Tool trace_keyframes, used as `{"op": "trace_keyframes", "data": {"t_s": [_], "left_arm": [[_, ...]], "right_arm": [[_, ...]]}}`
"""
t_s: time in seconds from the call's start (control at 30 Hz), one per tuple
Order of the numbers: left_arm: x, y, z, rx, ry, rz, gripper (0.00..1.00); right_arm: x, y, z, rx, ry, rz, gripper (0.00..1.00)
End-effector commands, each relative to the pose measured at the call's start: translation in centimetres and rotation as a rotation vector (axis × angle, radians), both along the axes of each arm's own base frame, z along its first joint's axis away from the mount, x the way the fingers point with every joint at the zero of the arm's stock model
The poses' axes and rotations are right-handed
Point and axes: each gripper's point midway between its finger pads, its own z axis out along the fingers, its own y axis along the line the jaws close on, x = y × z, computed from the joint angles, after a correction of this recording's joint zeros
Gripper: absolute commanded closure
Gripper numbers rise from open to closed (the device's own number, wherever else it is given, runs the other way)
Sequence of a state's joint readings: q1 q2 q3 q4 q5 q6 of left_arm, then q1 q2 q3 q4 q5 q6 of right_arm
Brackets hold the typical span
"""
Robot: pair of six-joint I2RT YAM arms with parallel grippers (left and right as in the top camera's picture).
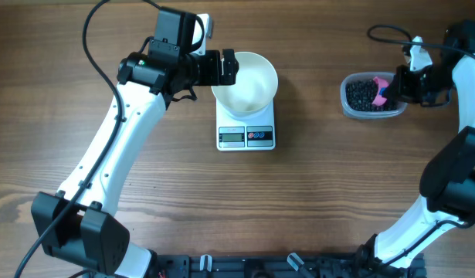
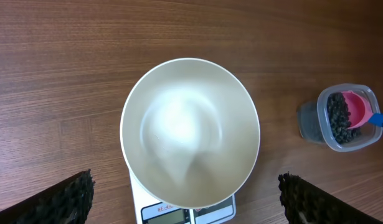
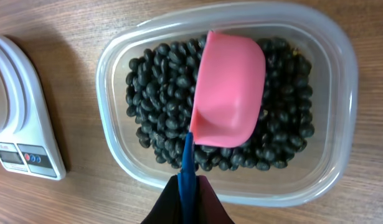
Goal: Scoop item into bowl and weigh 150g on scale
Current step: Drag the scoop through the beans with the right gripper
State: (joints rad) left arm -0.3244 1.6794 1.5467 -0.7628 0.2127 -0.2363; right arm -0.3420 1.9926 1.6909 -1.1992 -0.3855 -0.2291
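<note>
Black beans (image 3: pixel 160 93) lay heaped in clear tub (image 3: pixel 340 124), tub on table (image 1: pixel 299 208) at 3 o'clock from scale (image 1: pixel 246 137). Pink scoop (image 3: pixel 231 87) sat over beans, blue handle (image 3: pixel 187 162) (thin, pointing to 6 o'clock in wrist view) pinched in right gripper (image 3: pixel 188 196), jaws narrow. White bowl (image 1: pixel 249 77) stood on scale. Left gripper (image 1: pixel 228 67) at bowl's 9 o'clock, jaws wide, holding nothing.

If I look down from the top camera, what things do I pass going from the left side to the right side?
Left gripper → white bowl → clear tub of black beans.
</note>
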Motion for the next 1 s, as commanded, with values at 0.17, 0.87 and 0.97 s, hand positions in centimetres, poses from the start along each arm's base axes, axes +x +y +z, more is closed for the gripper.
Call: {"op": "trace_keyframes", "data": {"t_s": [0.17,0.87,0.97], "left_arm": [[0.5,-0.1,0.4,0.012,-0.030,-0.014,0.00],[-0.2,-1.4,0.4,0.013,-0.027,-0.047,0.00],[-0.2,-1.4,0.4,0.013,-0.028,-0.047,0.00]], "right_arm": [[1.3,1.3,-0.9,0.062,-0.017,-0.020,0.96],[3.1,1.1,-0.5,0.058,-0.099,-0.017,0.02],[5.0,0.3,-0.2,0.026,-0.178,-0.028,0.00]]}}
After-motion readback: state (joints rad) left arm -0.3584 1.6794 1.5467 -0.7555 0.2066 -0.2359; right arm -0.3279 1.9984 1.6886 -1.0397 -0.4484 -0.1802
